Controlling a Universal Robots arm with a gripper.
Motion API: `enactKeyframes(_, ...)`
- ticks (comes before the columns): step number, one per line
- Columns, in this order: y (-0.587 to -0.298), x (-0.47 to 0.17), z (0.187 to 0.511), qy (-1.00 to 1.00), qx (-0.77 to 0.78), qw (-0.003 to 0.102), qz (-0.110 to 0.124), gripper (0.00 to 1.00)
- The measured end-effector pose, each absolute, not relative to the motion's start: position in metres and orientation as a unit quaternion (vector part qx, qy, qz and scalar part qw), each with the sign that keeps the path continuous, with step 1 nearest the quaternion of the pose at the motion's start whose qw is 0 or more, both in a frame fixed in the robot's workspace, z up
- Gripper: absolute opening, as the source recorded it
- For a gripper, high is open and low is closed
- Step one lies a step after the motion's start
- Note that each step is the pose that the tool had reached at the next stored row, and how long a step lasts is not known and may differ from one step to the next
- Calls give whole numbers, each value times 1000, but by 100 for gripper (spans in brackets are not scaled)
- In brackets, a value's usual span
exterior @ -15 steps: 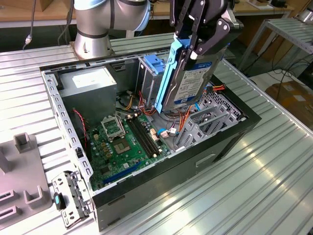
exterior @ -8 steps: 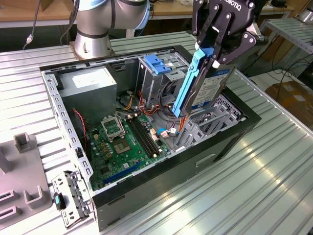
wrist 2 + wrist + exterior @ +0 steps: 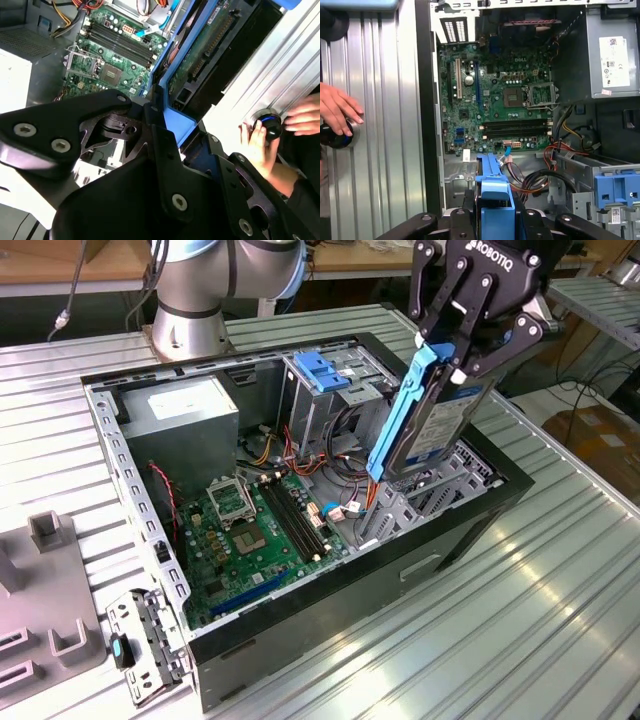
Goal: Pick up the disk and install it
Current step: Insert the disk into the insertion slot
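My gripper (image 3: 458, 358) is shut on the disk (image 3: 432, 430), a dark metal drive with blue plastic side rails. I hold it on edge and tilted, lifted above the open computer case (image 3: 455, 530) at the exterior view's right. Its lower end hangs just over the metal bay inside the case. In the second wrist view the disk (image 3: 200, 55) shows its green circuit board and blue rail between my black fingers (image 3: 157, 130). The first wrist view shows the disk's blue rail (image 3: 495, 192) end-on over the case floor.
Inside the case lie the green motherboard (image 3: 250, 530), a grey power-supply box (image 3: 180, 420), loose cables (image 3: 345, 450) and a metal drive cage with a blue top (image 3: 325, 370). A person's hand (image 3: 337, 107) rests on a round knob on the ribbed metal table (image 3: 520, 620).
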State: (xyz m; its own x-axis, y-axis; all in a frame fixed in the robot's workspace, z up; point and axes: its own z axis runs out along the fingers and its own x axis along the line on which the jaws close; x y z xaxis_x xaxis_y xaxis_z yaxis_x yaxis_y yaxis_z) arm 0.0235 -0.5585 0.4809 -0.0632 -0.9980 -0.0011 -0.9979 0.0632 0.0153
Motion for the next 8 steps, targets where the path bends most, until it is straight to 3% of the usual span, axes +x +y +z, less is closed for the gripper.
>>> enactKeyframes(8,-559,53,479,-729,684,6,-5,37)
